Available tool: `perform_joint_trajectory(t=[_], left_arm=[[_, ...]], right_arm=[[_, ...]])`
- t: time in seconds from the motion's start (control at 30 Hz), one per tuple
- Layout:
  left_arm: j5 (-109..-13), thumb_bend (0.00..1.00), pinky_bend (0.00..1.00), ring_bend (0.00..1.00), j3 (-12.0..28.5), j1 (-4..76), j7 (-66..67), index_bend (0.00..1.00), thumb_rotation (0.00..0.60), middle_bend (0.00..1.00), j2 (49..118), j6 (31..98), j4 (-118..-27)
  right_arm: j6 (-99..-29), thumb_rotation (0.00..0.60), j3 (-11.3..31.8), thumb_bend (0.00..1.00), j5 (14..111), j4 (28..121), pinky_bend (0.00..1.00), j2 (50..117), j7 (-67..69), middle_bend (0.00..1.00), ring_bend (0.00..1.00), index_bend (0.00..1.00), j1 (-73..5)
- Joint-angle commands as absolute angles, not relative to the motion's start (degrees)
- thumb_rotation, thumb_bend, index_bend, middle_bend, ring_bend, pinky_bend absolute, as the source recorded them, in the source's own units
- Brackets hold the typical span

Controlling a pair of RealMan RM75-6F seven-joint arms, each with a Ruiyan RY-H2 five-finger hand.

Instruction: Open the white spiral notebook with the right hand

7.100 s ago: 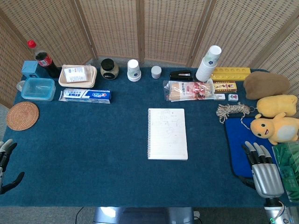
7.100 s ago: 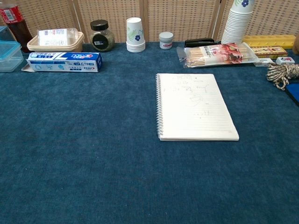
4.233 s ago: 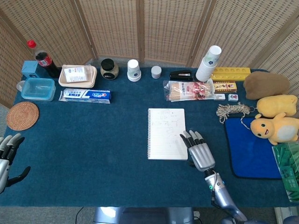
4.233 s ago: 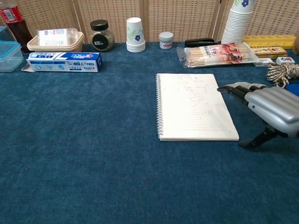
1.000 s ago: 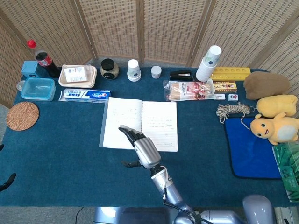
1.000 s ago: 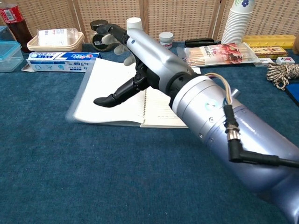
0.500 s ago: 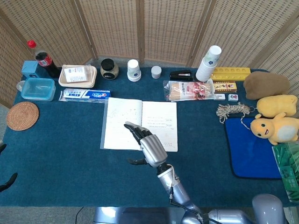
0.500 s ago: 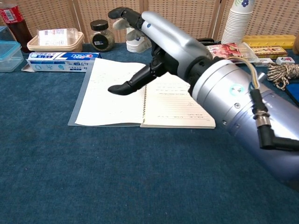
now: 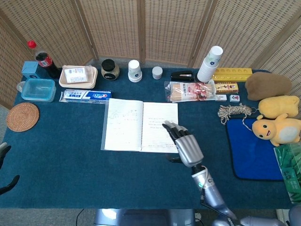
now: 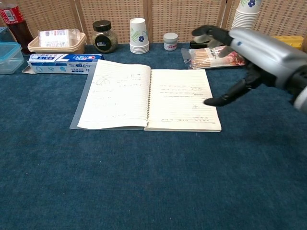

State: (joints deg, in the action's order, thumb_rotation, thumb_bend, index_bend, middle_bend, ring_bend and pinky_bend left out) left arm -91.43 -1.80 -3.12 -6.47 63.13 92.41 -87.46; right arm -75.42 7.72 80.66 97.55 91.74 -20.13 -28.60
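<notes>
The white spiral notebook (image 9: 141, 125) (image 10: 148, 99) lies open flat in the middle of the blue table, both lined pages showing, its clear cover spread out to the left. My right hand (image 9: 184, 143) (image 10: 249, 52) hovers over the notebook's right edge with its fingers apart and nothing in them. Only the dark fingertips of my left hand (image 9: 3, 169) show at the table's left edge in the head view; what they are doing cannot be made out.
Along the back stand a toothpaste box (image 9: 85, 96), a jar (image 9: 109, 69), paper cups (image 9: 135, 70), a chopstick packet (image 9: 190, 91) and a cup stack (image 9: 209, 63). A rope coil (image 9: 233, 112), blue mat (image 9: 251, 149) and plush toys (image 9: 277, 129) lie to the right.
My right hand has drawn back to the right, from above the left page and spine to the notebook's right edge. The notebook stays open and flat.
</notes>
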Motion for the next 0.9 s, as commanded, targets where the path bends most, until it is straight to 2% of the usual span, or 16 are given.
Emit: perform_joint_trajectory(t=[0.03, 0.33, 0.47, 0.7, 0.8, 0.9], left_arm=[[-91.46, 0.25, 0.00, 0.00, -1.90, -2.55, -5.57, 0.11, 0.600, 0.04, 63.09, 91.40, -88.21], [-91.65, 0.25, 0.00, 0.01, -1.46, -2.05, -4.12, 0.19, 0.600, 0.08, 64.41, 91.35, -88.55], [-92.16, 0.25, 0.00, 0.08, -0.60, -2.50, -4.72, 0.34, 0.600, 0.15, 66.41, 93.83, -86.73], [-92.75, 0.25, 0.00, 0.11, -0.81, -3.65, -5.49, 0.50, 0.600, 0.19, 67.46, 96.14, -85.80], [-92.81, 0.25, 0.00, 0.12, -0.95, -3.87, -5.71, 0.53, 0.600, 0.21, 67.66, 96.37, -85.70], [-92.83, 0.25, 0.00, 0.12, -1.28, -4.05, -5.45, 0.48, 0.600, 0.20, 67.77, 96.15, -85.74]], right_arm=[[-80.07, 0.600, 4.76, 0.15, 83.45, 95.52, 0.21, 87.83, -22.50, 0.15, 0.13, 0.07, -24.71], [-87.03, 0.600, -0.17, 0.15, 86.84, 95.48, 0.20, 79.40, -23.57, 0.15, 0.11, 0.09, -17.23], [-88.06, 0.600, -1.53, 0.16, 87.06, 95.70, 0.20, 76.87, -23.41, 0.16, 0.10, 0.12, -14.87], [-90.78, 0.600, -3.10, 0.17, 88.48, 93.66, 0.20, 75.90, -21.62, 0.19, 0.12, 0.18, -11.33], [-91.07, 0.600, -3.14, 0.18, 88.63, 92.81, 0.20, 75.93, -20.87, 0.19, 0.12, 0.18, -10.47], [-91.30, 0.600, -3.03, 0.18, 88.82, 91.98, 0.20, 76.09, -20.43, 0.19, 0.12, 0.19, -9.61]])
